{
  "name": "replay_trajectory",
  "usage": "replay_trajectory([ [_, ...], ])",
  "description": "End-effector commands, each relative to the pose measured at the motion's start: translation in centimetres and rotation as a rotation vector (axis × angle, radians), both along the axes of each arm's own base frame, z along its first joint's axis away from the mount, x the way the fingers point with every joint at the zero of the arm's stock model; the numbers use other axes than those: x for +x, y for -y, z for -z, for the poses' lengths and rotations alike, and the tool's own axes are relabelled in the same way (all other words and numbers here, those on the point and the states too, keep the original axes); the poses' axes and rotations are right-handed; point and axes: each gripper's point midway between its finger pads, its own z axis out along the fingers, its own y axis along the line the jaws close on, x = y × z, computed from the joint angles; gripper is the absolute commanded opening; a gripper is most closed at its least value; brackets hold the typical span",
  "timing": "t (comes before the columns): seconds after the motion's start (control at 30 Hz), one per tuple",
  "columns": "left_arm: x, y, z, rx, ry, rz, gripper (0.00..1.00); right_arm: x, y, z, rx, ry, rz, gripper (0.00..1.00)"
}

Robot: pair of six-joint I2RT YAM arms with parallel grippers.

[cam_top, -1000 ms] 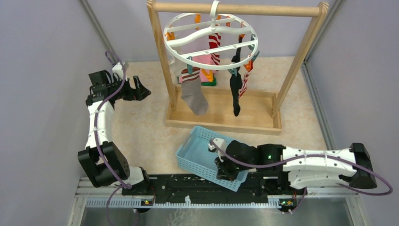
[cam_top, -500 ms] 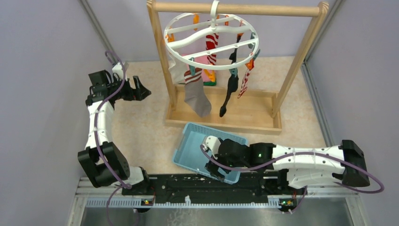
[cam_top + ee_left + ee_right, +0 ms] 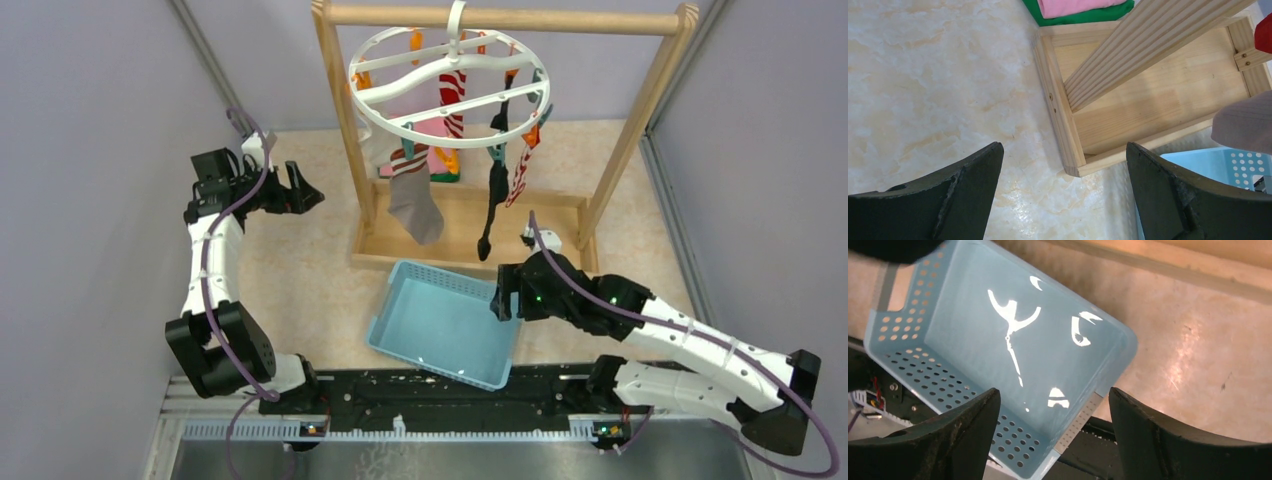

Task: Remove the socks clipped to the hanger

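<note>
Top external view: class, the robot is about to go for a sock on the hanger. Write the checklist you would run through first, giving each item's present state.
1. Right hand open and empty: ok.
2. Left hand open and empty: ok.
3. Blue basket upright, mouth up, nothing in it: ok.
4. Hanger hooked on the bar of the wooden rack: ok.
5. All socks off: not ok; the grey sock, black sock and striped sock hang from it.
6. Hanger at rest, not swinging: cannot tell.
</note>
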Motion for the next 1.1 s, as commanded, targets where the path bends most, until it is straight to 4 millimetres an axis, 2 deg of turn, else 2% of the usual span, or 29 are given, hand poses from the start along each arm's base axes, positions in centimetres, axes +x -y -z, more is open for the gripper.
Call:
replay_trajectory([
  [0.0, -0.2, 0.5, -0.6, -0.009, 0.020, 0.018, 0.99, -1.1, 2.3, 2.4, -0.006, -0.178, 0.124, 0.76],
  [0.13, -0.2, 0.6, -0.9, -0.010, 0.027, 0.019, 0.99, -0.6, 2.7, 4.4, 0.004, -0.212, 0.131, 0.67],
  [0.27, -0.2, 0.6, -1.4, -0.007, 0.040, 0.018, 0.99, 1.8, 3.5, 5.5, -0.004, -0.195, 0.182, 0.52],
  [0.37, -0.3, 0.6, -1.6, -0.006, 0.045, 0.018, 0.99, 4.3, 2.8, 5.5, -0.002, -0.144, 0.197, 0.45],
  [0.43, -0.3, 0.7, -1.5, -0.009, 0.041, 0.018, 0.99, 6.1, 1.6, 5.1, 0.008, -0.110, 0.188, 0.38],
  [0.5, -0.4, 0.7, -1.4, -0.011, 0.035, 0.015, 0.99, 7.5, 0.9, 5.0, -0.007, -0.098, 0.194, 0.29],
  [0.6, -0.7, 0.7, -1.4, -0.013, 0.033, 0.016, 0.99, 9.7, 0.6, 5.1, -0.037, -0.074, 0.256, 0.10],
  [0.67, -0.9, 1.0, -1.6, -0.017, 0.036, 0.025, 0.99, 11.1, 0.5, 4.7, -0.026, -0.038, 0.313, 0.03],
  [0.83, -1.5, 1.6, -2.7, -0.030, 0.042, 0.061, 0.99, 14.0, 1.3, 2.1, 0.026, 0.084, 0.474, 0.02],
  [0.93, -2.2, 2.4, -3.8, -0.049, 0.052, 0.107, 0.99, 14.5, 1.1, 1.1, 0.063, 0.108, 0.495, 0.04],
  [0.97, -2.5, 2.7, -4.2, -0.058, 0.058, 0.131, 0.99, 14.4, 1.0, 1.0, 0.071, 0.108, 0.491, 0.08],
  [1.07, -3.8, 4.0, -6.0, -0.074, 0.099, 0.209, 0.99, 13.8, 1.2, 0.6, 0.111, 0.124, 0.476, 0.38],
])
